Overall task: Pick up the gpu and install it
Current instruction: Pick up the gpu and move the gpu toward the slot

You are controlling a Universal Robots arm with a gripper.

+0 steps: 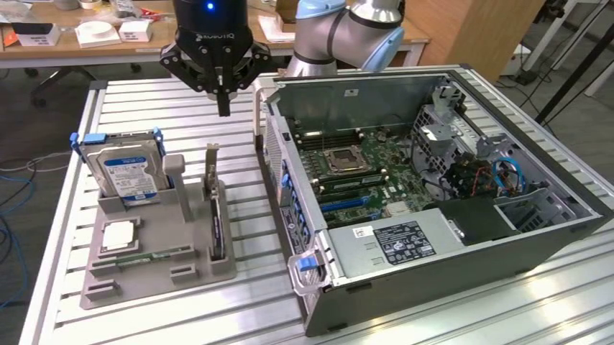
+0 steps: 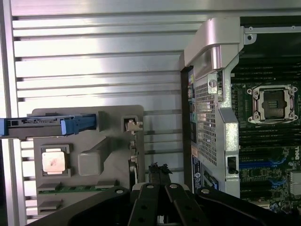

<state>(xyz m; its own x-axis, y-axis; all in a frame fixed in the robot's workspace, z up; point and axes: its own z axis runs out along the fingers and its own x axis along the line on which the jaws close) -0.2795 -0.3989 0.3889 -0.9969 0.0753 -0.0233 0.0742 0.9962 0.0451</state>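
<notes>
The gpu (image 1: 217,219) is a thin dark card with a silvery bracket end. It stands on edge in a slot of the grey holder (image 1: 154,280) on the table, at the exterior view's left. In the wrist view the gpu (image 2: 133,153) appears edge-on along the holder's (image 2: 89,113) side nearest the computer case. My gripper (image 1: 223,108) hangs well above the table beyond the holder's far end, shut, with nothing between its fingers. In the wrist view my gripper (image 2: 159,173) lies just off the gpu's edge, towards the case.
An open computer case (image 1: 537,244) lies at the exterior view's right, its motherboard (image 1: 360,169) exposed. The holder also carries a hard drive (image 1: 129,172), a CPU (image 1: 117,235) and a green RAM stick (image 1: 144,256). A slatted metal table (image 1: 144,100) lies underneath.
</notes>
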